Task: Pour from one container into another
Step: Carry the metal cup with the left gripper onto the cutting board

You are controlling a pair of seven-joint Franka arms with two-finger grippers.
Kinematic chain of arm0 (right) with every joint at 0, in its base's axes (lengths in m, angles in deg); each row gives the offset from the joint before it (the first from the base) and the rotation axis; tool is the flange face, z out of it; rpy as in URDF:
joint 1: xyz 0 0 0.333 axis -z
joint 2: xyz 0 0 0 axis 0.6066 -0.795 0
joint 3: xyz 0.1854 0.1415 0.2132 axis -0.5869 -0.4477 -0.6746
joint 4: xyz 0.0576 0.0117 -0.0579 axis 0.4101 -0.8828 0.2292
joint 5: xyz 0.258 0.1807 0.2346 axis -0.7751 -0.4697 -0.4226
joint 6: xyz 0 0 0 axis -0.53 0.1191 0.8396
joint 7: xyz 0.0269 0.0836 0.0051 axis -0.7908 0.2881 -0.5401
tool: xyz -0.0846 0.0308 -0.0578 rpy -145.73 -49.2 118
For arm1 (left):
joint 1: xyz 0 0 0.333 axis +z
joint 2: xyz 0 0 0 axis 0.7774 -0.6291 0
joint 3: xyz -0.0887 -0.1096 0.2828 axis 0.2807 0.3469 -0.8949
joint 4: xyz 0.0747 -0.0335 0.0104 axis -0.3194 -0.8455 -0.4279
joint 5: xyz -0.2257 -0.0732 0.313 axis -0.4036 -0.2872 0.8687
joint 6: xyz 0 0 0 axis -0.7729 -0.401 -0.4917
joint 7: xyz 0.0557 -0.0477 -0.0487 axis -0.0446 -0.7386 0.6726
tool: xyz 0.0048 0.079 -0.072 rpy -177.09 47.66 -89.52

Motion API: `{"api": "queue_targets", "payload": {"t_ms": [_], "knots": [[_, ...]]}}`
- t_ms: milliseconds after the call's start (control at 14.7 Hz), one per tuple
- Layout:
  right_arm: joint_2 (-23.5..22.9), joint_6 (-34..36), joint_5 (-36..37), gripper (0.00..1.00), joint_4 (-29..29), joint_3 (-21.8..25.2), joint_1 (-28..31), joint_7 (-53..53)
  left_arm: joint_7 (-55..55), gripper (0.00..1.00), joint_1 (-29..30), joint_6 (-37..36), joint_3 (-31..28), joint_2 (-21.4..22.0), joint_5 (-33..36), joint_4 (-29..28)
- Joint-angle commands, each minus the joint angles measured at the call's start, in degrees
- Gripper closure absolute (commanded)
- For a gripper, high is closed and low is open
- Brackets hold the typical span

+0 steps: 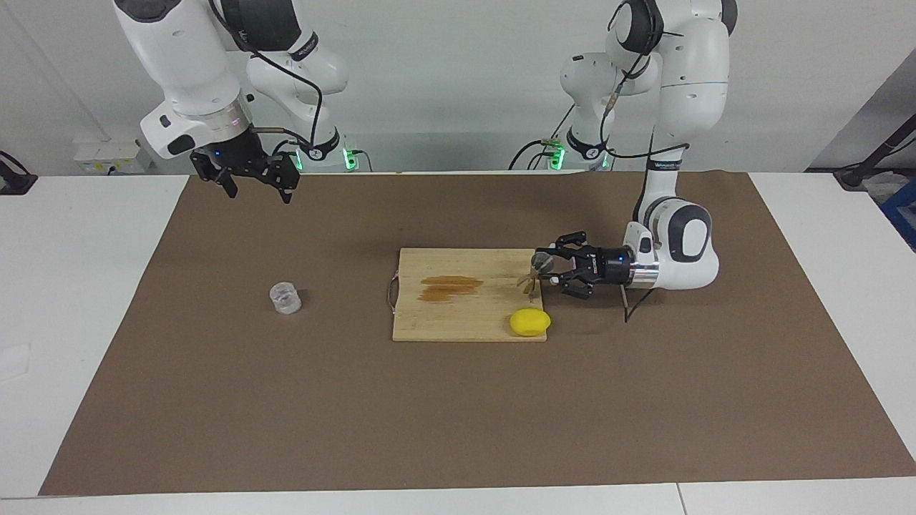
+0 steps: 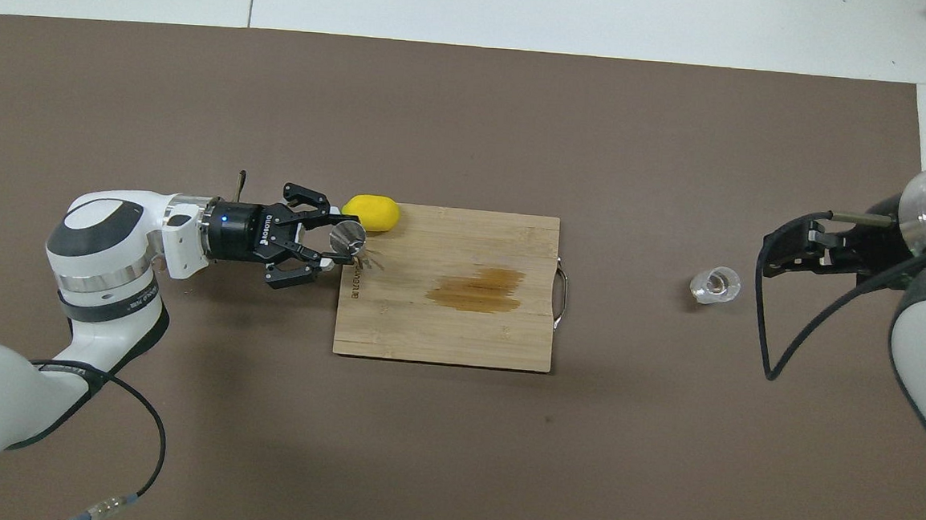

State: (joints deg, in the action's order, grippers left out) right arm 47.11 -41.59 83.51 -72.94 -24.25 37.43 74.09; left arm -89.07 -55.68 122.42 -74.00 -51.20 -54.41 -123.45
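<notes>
So the left hand [image 1: 545, 270] is gripping the small silvery metal hourglass-shaped jigger [image 1: 541, 263], holding it level-ish over the edge of the pale wooden cutting board [image 1: 465, 315] at the left arm's end, close to the yellow lemon [image 1: 530, 322] sitting on that board's corner. A brown stain [image 1: 449, 287] marks the middle of the board. The short clear glass cup [image 1: 285, 298] stands alone on the brown mat [image 1: 458, 415] covering the bench, toward the right arm's end. The right hand [image 1: 254, 182] waits up in the air with its fingers spread wide, holding nothing.
</notes>
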Motion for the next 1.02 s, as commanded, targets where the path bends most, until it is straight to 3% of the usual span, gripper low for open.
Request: {"api": "queue_targets", "payload": {"t_ms": [0, 546, 955], "knots": [[1.35, -1.11, 0.33, 0.00, -1.65, -0.25, 0.62, -1.08, 0.79, 0.78, -4.90, 4.27, -0.76, 3.17, -4.68, -3.27], [1.35, -1.11, 0.33, 0.00, -1.65, -0.25, 0.62, -1.08, -0.43, 0.78, -17.91, 13.40, -0.67, 4.13, -16.82, -4.59], [1.35, -1.02, 0.33, 0.00, -1.65, -0.16, 0.62, -1.43, -11.14, 0.77, -21.26, 19.20, -0.41, 4.31, -21.04, -4.59]]}}
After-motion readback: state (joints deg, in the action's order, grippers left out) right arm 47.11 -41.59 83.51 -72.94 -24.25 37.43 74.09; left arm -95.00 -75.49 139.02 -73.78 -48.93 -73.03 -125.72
